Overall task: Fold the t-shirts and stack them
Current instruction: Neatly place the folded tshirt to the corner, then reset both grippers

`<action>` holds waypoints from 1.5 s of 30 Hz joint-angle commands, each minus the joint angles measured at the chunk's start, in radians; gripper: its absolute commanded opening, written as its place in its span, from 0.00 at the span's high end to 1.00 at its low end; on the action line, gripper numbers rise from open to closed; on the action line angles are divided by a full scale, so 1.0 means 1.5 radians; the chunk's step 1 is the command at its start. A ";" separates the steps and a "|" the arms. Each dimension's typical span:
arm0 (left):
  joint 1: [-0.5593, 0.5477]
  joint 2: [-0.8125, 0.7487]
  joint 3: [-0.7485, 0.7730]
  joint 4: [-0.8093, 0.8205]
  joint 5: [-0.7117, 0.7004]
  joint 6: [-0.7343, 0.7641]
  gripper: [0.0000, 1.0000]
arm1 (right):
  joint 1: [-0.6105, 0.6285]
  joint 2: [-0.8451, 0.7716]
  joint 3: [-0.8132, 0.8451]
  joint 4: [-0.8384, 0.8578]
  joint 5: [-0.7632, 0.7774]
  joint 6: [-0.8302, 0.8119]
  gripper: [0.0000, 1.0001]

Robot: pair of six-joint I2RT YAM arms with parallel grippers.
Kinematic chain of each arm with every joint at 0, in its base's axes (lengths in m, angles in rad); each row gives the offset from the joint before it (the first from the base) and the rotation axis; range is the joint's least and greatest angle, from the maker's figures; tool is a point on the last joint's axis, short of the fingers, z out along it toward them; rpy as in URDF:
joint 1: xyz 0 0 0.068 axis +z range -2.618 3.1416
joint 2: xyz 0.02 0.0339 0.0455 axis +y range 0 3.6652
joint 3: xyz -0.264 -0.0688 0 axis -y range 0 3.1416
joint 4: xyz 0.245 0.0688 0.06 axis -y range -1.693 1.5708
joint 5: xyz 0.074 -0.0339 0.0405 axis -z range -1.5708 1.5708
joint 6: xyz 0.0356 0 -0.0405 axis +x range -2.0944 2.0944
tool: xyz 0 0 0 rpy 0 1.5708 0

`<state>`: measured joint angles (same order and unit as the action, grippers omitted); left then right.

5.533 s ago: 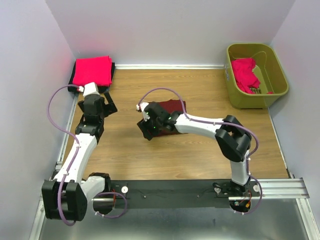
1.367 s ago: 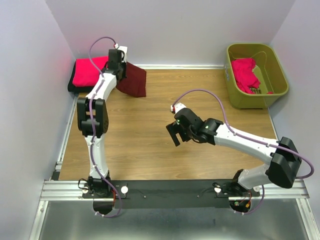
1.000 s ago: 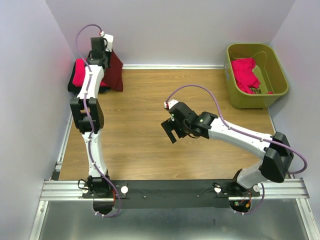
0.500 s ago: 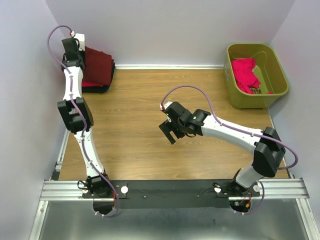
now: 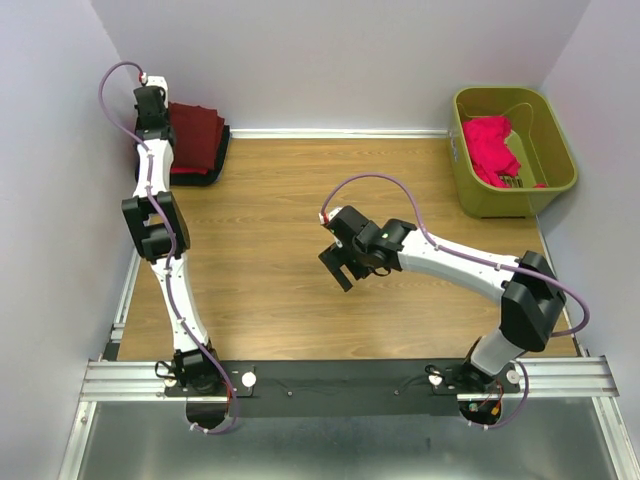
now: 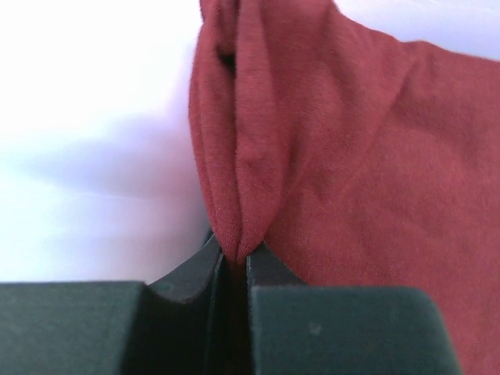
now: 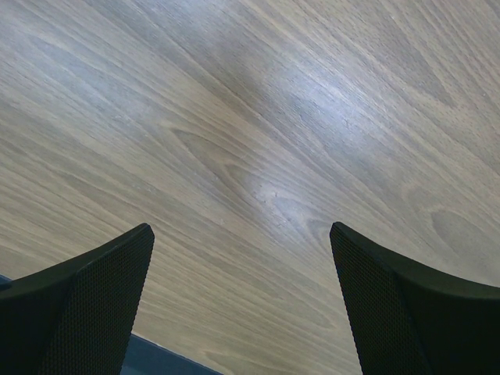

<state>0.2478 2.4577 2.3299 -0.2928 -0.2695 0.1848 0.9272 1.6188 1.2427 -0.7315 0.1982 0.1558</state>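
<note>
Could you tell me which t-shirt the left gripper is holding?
The dark maroon t-shirt, at the far-left corner; the pinkish-red t-shirt lies untouched in the green bin.

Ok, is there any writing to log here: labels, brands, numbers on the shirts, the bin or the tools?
None: no word, label, brand, number or sign can be read in any view.
The maroon shirt pinched in the left tool is plain cloth.
The green bin and the red shirt in it show no print.
The right tool and the wooden table carry no markings.
</note>
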 commanded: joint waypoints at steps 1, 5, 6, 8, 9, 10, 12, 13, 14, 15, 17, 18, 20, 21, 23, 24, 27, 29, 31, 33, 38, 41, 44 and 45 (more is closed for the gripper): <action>0.016 -0.008 0.018 0.062 -0.077 -0.017 0.74 | -0.002 0.011 0.021 -0.020 0.022 -0.001 0.00; 0.017 -0.037 -0.002 0.062 -0.097 -0.032 0.33 | -0.006 0.013 0.022 -0.025 0.042 0.012 0.00; 0.017 -0.047 -0.010 0.065 -0.092 -0.039 0.25 | -0.008 0.014 0.024 -0.027 0.048 0.016 0.00; 0.017 -0.083 -0.035 0.068 -0.090 -0.050 0.22 | -0.018 0.018 0.031 -0.030 0.053 0.029 0.00; 0.017 -0.096 -0.044 0.067 -0.092 -0.055 0.21 | -0.022 0.018 0.032 -0.031 0.057 0.034 0.00; 0.017 -0.109 -0.051 0.066 -0.090 -0.062 0.21 | -0.027 0.018 0.034 -0.032 0.064 0.040 0.00; 0.016 -0.155 -0.077 0.062 -0.085 -0.085 0.21 | -0.051 0.017 0.041 -0.040 0.069 0.058 0.00; 0.015 -0.172 -0.087 0.059 -0.069 -0.092 0.21 | -0.062 0.015 0.045 -0.042 0.079 0.065 0.00; 0.015 -0.206 -0.108 0.052 -0.060 -0.112 0.21 | -0.083 0.012 0.049 -0.047 0.083 0.076 0.00; 0.013 -0.225 -0.118 0.047 -0.053 -0.120 0.20 | -0.097 0.007 0.052 -0.049 0.087 0.083 0.00; 0.000 -0.287 -0.164 0.042 -0.032 -0.142 0.20 | -0.140 -0.012 0.064 -0.054 0.096 0.101 0.00; -0.007 -0.311 -0.185 0.038 -0.029 -0.150 0.20 | -0.157 -0.022 0.068 -0.055 0.100 0.106 0.00; -0.027 -0.390 -0.251 0.037 0.000 -0.168 0.20 | -0.200 -0.052 0.075 -0.060 0.124 0.121 0.00; -0.033 -0.419 -0.276 0.036 0.000 -0.178 0.20 | -0.217 -0.063 0.078 -0.065 0.137 0.127 0.00; -0.056 -0.479 -0.329 0.037 0.022 -0.191 0.20 | -0.271 -0.103 0.083 -0.069 0.158 0.148 0.00; -0.064 -0.538 -0.377 0.035 0.025 -0.200 0.20 | -0.288 -0.119 0.084 -0.071 0.161 0.157 0.00; -0.097 -0.664 -0.470 0.035 0.041 -0.225 0.20 | -0.345 -0.191 0.082 -0.073 0.171 0.184 0.00; -0.114 -0.724 -0.507 0.031 0.048 -0.234 0.20 | -0.354 -0.225 0.083 -0.074 0.214 0.189 0.00; -0.125 -0.817 -0.553 0.013 0.063 -0.249 0.20 | -0.354 -0.284 0.085 -0.074 0.266 0.190 0.00; -0.126 -0.914 -0.598 -0.003 0.068 -0.262 0.20 | -0.355 -0.330 0.083 -0.073 0.292 0.193 0.00; -0.126 -1.143 -0.730 -0.026 0.004 -0.305 0.07 | -0.355 -0.491 0.032 -0.046 0.347 0.191 0.00; -0.126 -1.257 -0.822 0.001 -0.018 -0.311 0.01 | -0.354 -0.586 -0.041 0.003 0.342 0.167 0.00; -0.126 -1.338 -0.888 -0.001 -0.020 -0.321 0.01 | -0.354 -0.659 -0.093 0.027 0.340 0.157 0.00; -0.127 -1.356 -0.903 -0.010 -0.025 -0.331 0.01 | -0.354 -0.673 -0.104 0.034 0.341 0.154 0.00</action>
<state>0.0574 0.4801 1.0790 -0.2615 -0.2596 -0.2600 0.3935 0.6800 1.1805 -0.7376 0.6674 0.4099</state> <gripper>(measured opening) 0.985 0.998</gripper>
